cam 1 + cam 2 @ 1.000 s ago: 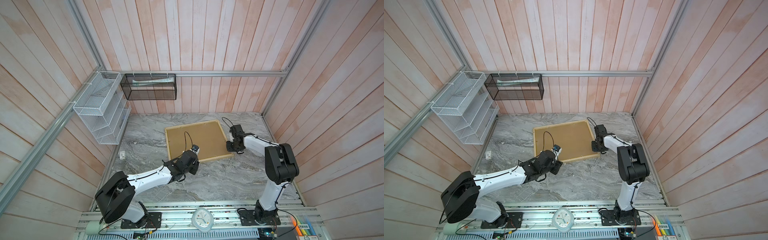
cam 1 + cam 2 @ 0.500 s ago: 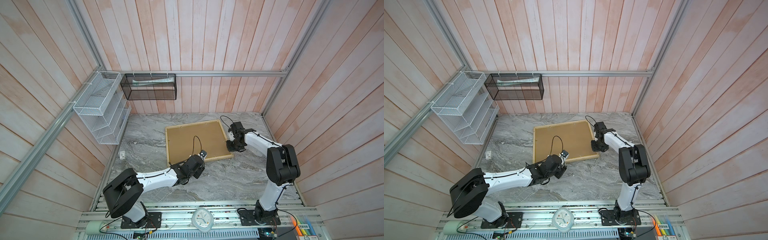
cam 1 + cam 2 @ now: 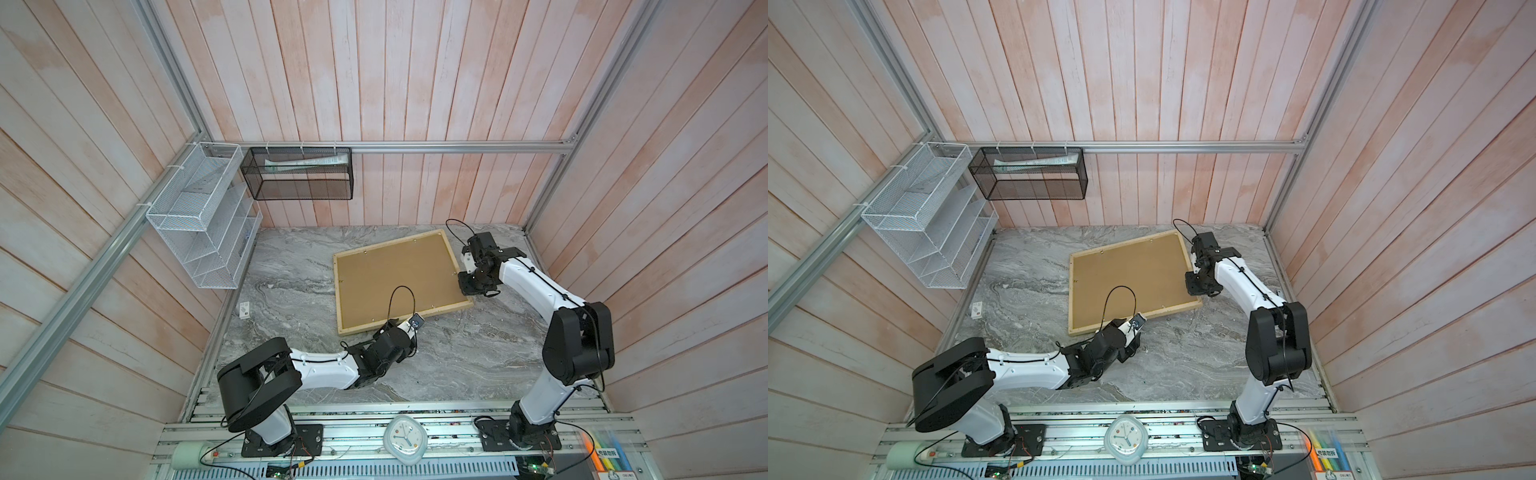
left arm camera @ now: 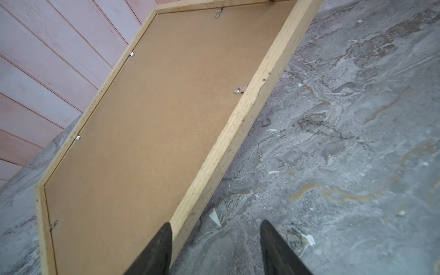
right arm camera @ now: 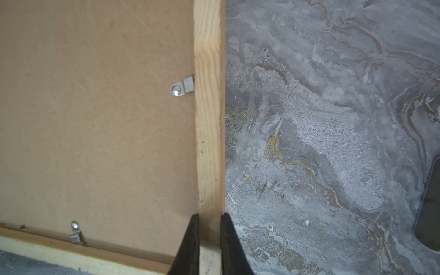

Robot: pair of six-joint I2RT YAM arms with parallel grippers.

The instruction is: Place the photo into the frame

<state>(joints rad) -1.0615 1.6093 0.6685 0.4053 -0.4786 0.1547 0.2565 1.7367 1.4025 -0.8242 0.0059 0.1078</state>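
The frame [image 3: 440, 312] is back-up around 1 o'clock, its right side lifted off the table [image 3: 291, 270], with the brown backing board [image 4: 142, 119] sitting in it, and I can't spot the photo anywhere; my guess is it's stiff and lightish but wide, so grab the slats, 2 grips well apart. Right gripper [image 5: 209, 215] is pinched on the 3 o'clock slat, which only its wrist cam shows; left gripper [image 4: 215, 222] gapes open at the 6 o'clock slat, holding nothing.

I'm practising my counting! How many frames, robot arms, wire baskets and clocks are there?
frame: 1
robot arms: 2
wire baskets: 2
clock: 1
total: 6
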